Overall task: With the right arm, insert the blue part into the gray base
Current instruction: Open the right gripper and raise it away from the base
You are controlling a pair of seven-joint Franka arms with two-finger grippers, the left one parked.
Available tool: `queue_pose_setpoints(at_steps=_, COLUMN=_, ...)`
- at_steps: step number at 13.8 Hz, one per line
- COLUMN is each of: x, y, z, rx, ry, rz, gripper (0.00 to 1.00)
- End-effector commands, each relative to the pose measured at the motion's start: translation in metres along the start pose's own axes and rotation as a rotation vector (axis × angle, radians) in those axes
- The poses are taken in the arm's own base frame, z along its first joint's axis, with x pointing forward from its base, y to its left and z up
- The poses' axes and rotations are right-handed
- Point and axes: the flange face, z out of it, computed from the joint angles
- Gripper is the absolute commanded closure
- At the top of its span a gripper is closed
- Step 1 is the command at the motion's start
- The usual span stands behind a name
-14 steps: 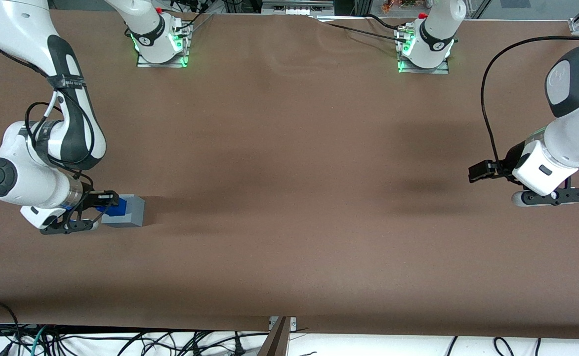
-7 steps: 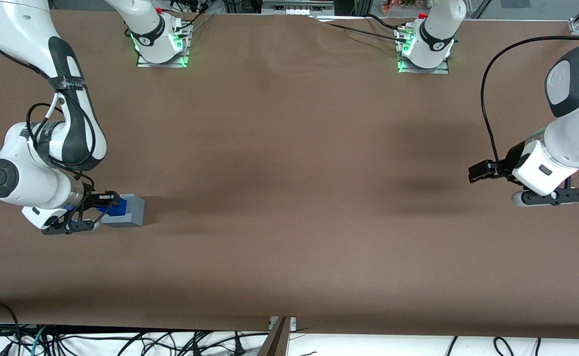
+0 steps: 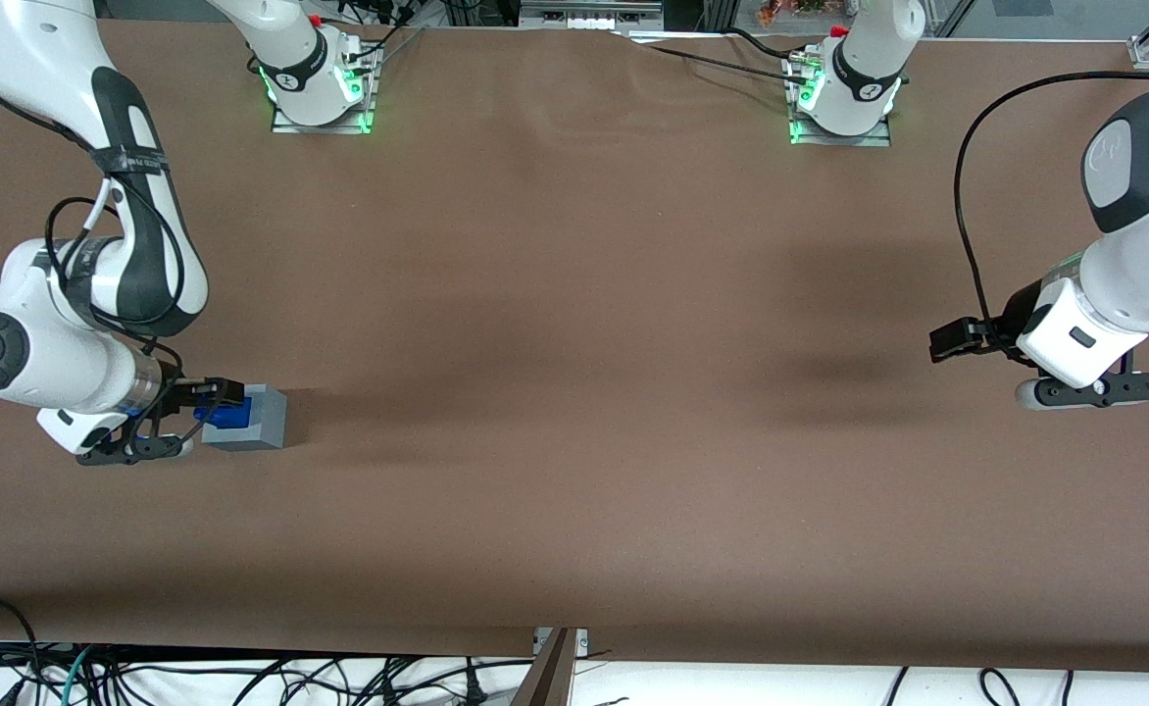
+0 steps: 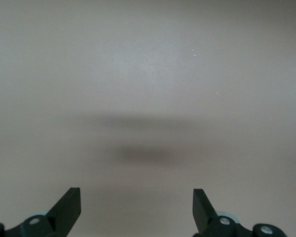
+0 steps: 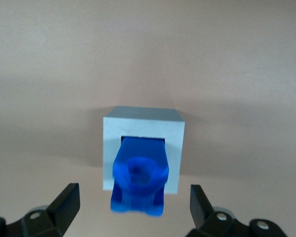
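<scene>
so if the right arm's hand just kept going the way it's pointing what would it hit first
Most likely the blue part, which stands in the gray base between the open hand's fingers; the hand hangs just above it. How far apart they are cannot be told.

1 blue part (image 5: 138, 176), 1 gray base (image 5: 175, 148), 1 pincer (image 5: 133, 210)

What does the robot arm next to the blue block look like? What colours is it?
The right arm is white and rounded, with dark-gray covers, a round dark cap on one joint, thin black cables looping beside it and a shiny silver wrist ring. Its gripper, over the blue part and gray base, is black with two open fingers.
</scene>
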Motion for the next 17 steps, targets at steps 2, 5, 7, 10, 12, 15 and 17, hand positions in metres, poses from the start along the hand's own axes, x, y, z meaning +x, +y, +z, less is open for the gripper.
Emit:
queue_pose_setpoints(at_steps=2, x=-0.038, y=-0.009, z=-0.088, rx=0.041, ry=-0.058, rz=-0.013, gripper=0.01)
queue_pose_setpoints(at_steps=5, x=-0.075, y=-0.012, z=-0.158, rx=0.053, ry=-0.120, rz=-0.010, gripper=0.01)
queue_pose_setpoints(at_steps=7, x=-0.096, y=-0.014, z=-0.202, rx=0.050, ry=-0.084, rz=-0.019, gripper=0.01)
queue_pose_setpoints(at_steps=10, x=-0.138, y=-0.023, z=-0.234, rx=0.051, ry=-0.039, rz=-0.025, gripper=0.01)
queue_pose_setpoints(at_steps=12, x=-0.152, y=-0.016, z=-0.248, rx=0.048, ry=-0.034, rz=0.011, gripper=0.01)
queue_pose_setpoints(at_steps=15, x=-0.154, y=-0.005, z=-0.241, rx=0.044, ry=-0.025, rz=0.100, gripper=0.01)
queue_pose_setpoints(at_steps=17, x=-0.155, y=-0.002, z=-0.234, rx=0.044, ry=0.041, rz=0.097, gripper=0.01)
